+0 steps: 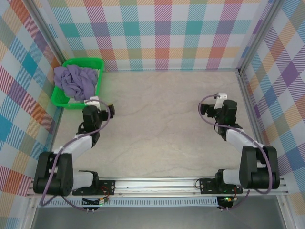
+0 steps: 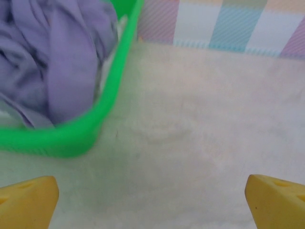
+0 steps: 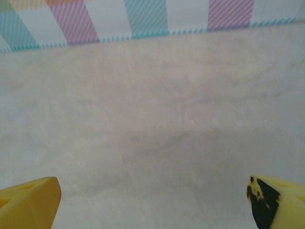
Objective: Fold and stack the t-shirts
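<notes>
We start with the table (image 1: 167,124), a pale marbled surface fenced on three sides by checked walls (image 1: 167,33). The two arms come next. The left arm (image 1: 78,143) reaches from the near edge toward the far-left corner, and the right arm (image 1: 238,138) rises along the right edge, its wrist about halfway up the table.

The green basket (image 1: 85,60) sits in the far-left corner, close against the left wall. The lavender t-shirt (image 1: 76,80) lies crumpled inside it, heaped above the rim and unfolded. From the left wrist we also see a sliver of off-white cloth (image 2: 110,57) wedged between the lavender folds and the basket's right wall (too little of it shows for us to make out its shape).

The left gripper (image 2: 152,210) hovers just beside the basket's near-right corner, its yellow fingertips (image 2: 26,202) spread wide with only bare table between them. The right gripper (image 3: 152,210) is well apart from the basket, over bare table near the right edge. Its jaws are equally wide and hold nothing, and one fingertip (image 3: 281,202) carries a dark smudge.
</notes>
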